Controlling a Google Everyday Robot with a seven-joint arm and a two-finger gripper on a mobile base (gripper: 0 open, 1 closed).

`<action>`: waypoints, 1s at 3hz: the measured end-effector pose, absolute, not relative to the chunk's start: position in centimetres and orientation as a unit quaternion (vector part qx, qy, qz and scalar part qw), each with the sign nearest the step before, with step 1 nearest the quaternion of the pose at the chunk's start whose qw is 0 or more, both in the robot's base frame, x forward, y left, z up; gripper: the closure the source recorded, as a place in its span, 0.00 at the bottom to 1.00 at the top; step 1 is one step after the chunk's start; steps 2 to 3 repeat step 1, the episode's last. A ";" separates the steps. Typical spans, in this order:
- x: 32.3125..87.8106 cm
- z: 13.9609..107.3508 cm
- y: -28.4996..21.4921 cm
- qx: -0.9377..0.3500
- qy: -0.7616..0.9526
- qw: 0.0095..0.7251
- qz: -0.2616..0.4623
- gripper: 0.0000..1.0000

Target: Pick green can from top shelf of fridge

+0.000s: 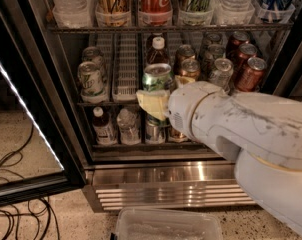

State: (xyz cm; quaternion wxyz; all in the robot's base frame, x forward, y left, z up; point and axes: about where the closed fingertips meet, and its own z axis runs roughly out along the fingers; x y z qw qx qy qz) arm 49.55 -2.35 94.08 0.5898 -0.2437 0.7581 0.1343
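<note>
The green can, with a silver lid, is held upright in my gripper, which is shut on it; a pale yellow finger pad presses its lower left side. The can hangs in front of the fridge's middle rack, well below the top shelf. The top shelf shows a row of translucent white cups holding tall cans and clear bottles. My white arm comes in from the lower right and hides part of the lower racks.
The glass door stands open at the left with a lit strip along its edge. Short cans and small bottles fill the middle and lower racks. A ribbed steel base panel, floor cables and a clear plastic bin lie below.
</note>
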 end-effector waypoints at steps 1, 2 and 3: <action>50.0 93.0 -3.3 -0.287 0.752 0.585 0.100 1.00; 50.0 93.0 -3.3 -0.287 0.752 0.585 0.100 1.00; 50.0 93.0 -3.3 -0.287 0.752 0.585 0.100 1.00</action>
